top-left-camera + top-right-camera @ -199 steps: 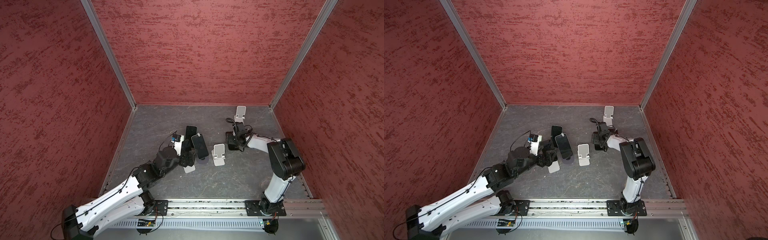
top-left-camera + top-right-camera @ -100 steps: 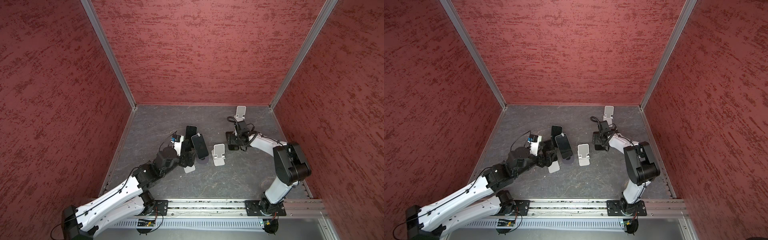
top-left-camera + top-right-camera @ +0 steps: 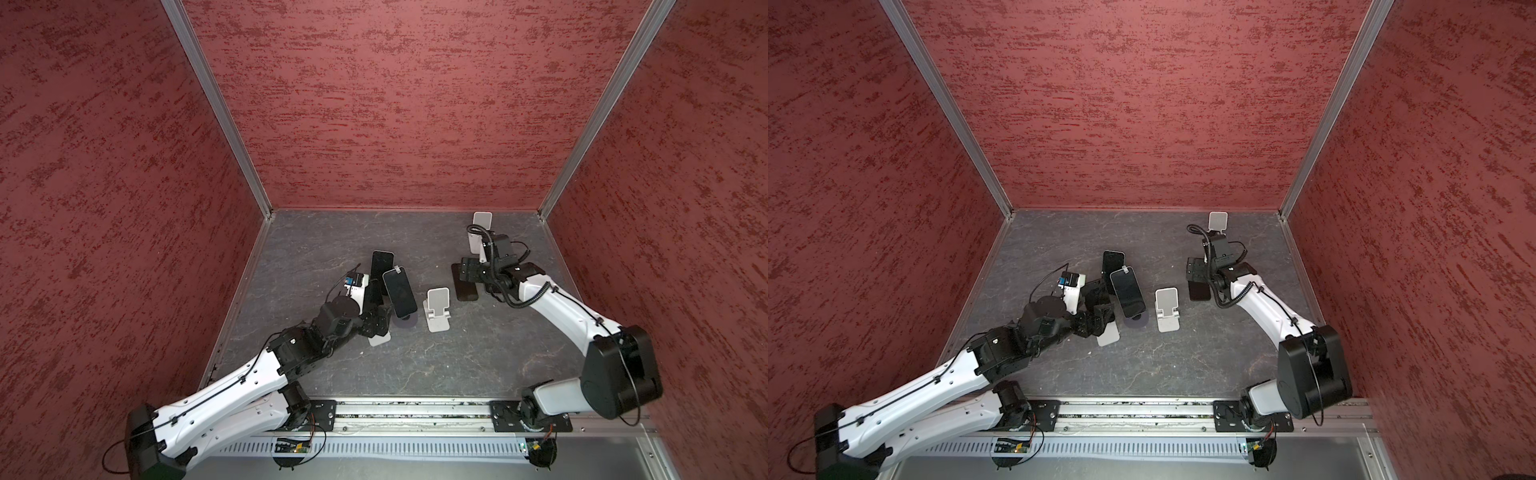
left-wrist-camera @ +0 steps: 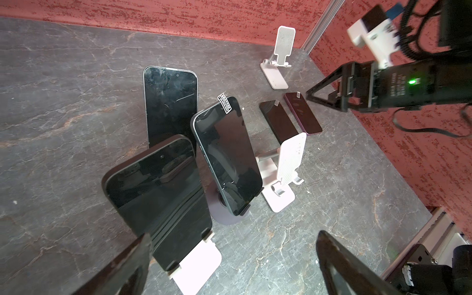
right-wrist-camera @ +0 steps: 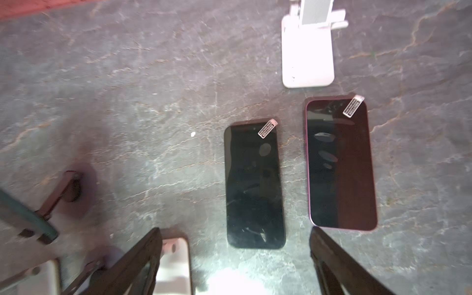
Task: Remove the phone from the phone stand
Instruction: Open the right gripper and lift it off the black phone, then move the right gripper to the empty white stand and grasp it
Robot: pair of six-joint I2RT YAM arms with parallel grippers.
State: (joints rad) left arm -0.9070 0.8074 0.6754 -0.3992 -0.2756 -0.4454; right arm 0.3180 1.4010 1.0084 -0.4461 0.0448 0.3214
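Though on its own round stand, tagged phone just beside white-stand phone.

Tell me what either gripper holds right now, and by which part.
Nothing is held: the left gripper is open beside the propped phone, and the right gripper is open near the flat black phone.

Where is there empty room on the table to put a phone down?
Bare table lies along the back wall, behind the flat phone. More lies in front, between the empty white stand and the metal rail. The middle is crowded with phones on stands.
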